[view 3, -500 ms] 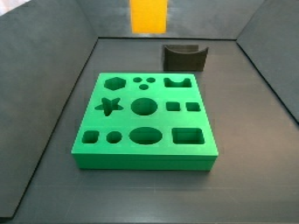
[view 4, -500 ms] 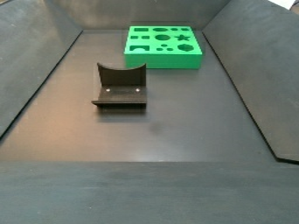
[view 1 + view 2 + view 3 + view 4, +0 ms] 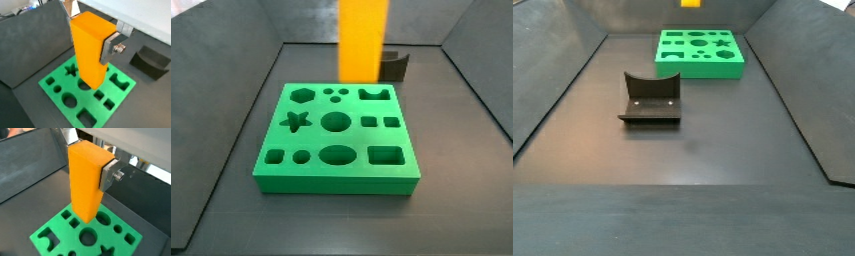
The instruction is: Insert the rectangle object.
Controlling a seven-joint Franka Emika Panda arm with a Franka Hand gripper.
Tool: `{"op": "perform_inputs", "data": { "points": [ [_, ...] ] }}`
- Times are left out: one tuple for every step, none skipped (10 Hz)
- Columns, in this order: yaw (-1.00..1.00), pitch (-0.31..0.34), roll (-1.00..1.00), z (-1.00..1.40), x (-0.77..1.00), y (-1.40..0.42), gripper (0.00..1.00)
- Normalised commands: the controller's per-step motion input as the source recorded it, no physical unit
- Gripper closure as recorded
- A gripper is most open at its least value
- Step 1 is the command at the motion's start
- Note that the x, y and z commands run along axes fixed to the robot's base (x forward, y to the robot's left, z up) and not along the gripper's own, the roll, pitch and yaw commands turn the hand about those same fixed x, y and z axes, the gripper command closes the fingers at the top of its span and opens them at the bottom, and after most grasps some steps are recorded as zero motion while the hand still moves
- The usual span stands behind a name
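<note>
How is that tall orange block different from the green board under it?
The orange block is plain, smooth and upright, shut between the tool's fingers in the air. The green board lies flat on the floor, with shaped holes cut in its top. Both are single-coloured with straight edges.

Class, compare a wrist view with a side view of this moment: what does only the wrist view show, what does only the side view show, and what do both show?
Only the wrist view shows the gripper, a silver finger plate clamped against the rectangle object. Only the side view shows the whole green board. Both show the orange block held upright above the board, not yet inserted.
</note>
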Motion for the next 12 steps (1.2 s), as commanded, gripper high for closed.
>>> {"op": "perform_inputs", "data": {
  "points": [
    [0.0,0.0,0.11,-0.34,1.0,-0.37,1.0],
    [0.0,0.054,0.15,-0.29,0.99,-0.42,1.0],
    [0.0,0.051,0.14,-0.28,0.99,-0.43,1.0],
    [0.0,0.051,0.13,-0.29,0.99,-0.44,1.0],
    [0.0,0.054,0.14,-0.29,1.0,-0.41,1.0],
    [0.04,0.066,0.15,-0.29,1.0,-0.32,1.0],
    [0.06,0.069,0.14,-0.31,1.0,-0.27,1.0],
    [0.01,0.067,0.09,-0.39,1.0,-0.2,1.0],
    [0.0,0.0,0.01,-0.43,0.51,0.0,1.0],
    [0.06,0.0,-0.01,-0.51,0.1,0.0,1.0],
    [0.14,0.0,-0.03,-0.4,0.0,-0.06,1.0],
    [0.08,-0.056,-0.09,-0.21,-0.02,-0.09,1.0]
  ]
}}
